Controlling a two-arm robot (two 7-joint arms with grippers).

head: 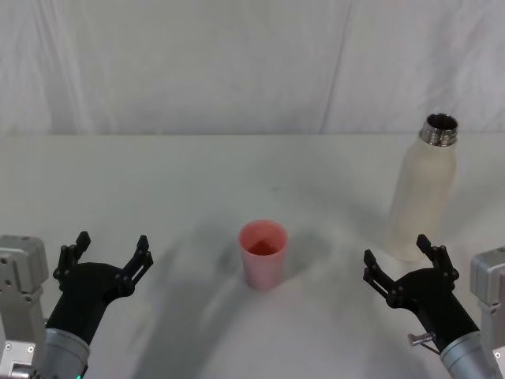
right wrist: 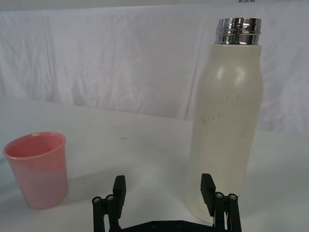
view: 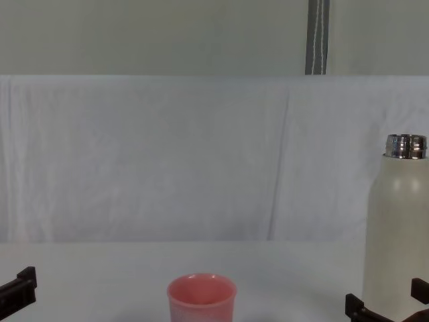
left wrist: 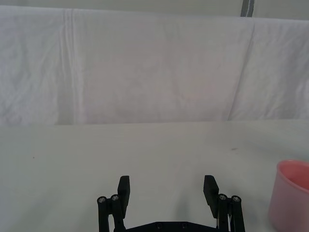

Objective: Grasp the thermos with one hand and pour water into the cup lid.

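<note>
Cream-white, the thermos (head: 420, 195) is standing uncapped near the desk's (head: 158, 181) right edge; your right gripper (head: 404, 268) is gaping before it, the left gripper (head: 106, 257) idling open, the cup lid (head: 263, 254) waiting mid-desk.

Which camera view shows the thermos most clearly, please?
The right wrist view: the thermos stands upright there, seen from steel neck to base, just beyond the open right gripper. The head view shows it from above, mouth open; the chest view shows it at the picture's edge.
</note>
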